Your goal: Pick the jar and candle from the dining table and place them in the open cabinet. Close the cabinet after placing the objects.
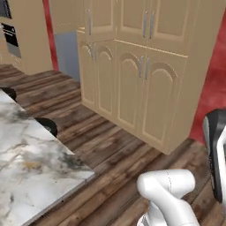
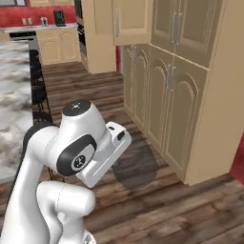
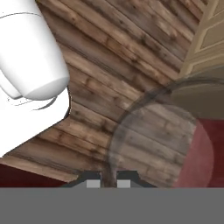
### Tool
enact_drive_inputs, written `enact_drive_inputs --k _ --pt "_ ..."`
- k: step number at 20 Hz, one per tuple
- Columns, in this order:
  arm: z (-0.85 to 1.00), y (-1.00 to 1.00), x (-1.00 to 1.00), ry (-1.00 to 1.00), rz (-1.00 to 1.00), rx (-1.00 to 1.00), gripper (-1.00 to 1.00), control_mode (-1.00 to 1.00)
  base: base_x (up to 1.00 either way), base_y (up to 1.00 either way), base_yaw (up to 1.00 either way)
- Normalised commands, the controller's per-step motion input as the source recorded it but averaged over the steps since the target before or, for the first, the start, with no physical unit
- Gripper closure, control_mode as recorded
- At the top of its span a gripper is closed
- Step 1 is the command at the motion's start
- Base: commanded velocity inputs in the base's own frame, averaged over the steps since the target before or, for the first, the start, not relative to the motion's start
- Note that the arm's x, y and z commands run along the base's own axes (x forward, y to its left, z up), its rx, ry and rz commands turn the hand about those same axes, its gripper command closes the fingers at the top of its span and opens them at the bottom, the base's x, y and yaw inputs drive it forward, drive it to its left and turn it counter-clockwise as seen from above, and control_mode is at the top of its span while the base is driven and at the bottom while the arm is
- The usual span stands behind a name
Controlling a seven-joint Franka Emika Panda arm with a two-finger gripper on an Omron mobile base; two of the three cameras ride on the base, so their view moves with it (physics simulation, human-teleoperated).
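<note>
**Hand view: jar pinched by its wall, in front of the cabinet and high over the floor**

Gripper (image 3: 109,181) is seen clenched, the two tips close together on what looks like the thin glass wall of the jar (image 3: 153,131). The jar is shown as a smoky translucent ring, with the wooden floor (image 3: 131,52) visible through it. In the right base view the jar (image 2: 136,167) is carried high over the floor, in front of the arched lower doors of the cabinet (image 2: 186,95) and clear of them. An upper door (image 2: 131,21) is seen swung out at the cabinet's far end. The dining table (image 1: 26,150) lies well away from the cabinet, across the floor.

Risks, as judged:
- A grip on the wall alone is thought weak; the jar could swing or slip out during a fast lift.
- The open shelf sits high on the cabinet; a long upward reach is needed, and the jar could be struck against the swung-out door or the shelf edge.
- Translucent glass makes clearance hard to read.
- A drop from here would land on bare floor.
</note>
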Motion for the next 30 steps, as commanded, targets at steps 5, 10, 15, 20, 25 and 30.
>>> enact_drive_inputs --k 5,10,15,20,25,30 --pt "0.0 0.0 0.0 0.0 0.0 0.0 1.0 1.0 0.99 -0.13 0.34" --pt "0.0 0.0 0.0 0.0 0.0 0.0 1.0 1.0 0.97 -0.02 0.37" --pt "0.0 0.0 0.0 0.0 0.0 0.0 1.0 1.0 0.7 -0.34 0.48" --pt "0.0 0.0 0.0 0.0 0.0 0.0 1.0 1.0 0.67 -0.21 0.48" --pt "0.0 0.0 0.0 0.0 0.0 0.0 1.0 1.0 0.49 -0.12 0.47" --pt "0.0 0.0 0.0 0.0 0.0 0.0 1.0 1.0 0.65 -0.09 0.44"
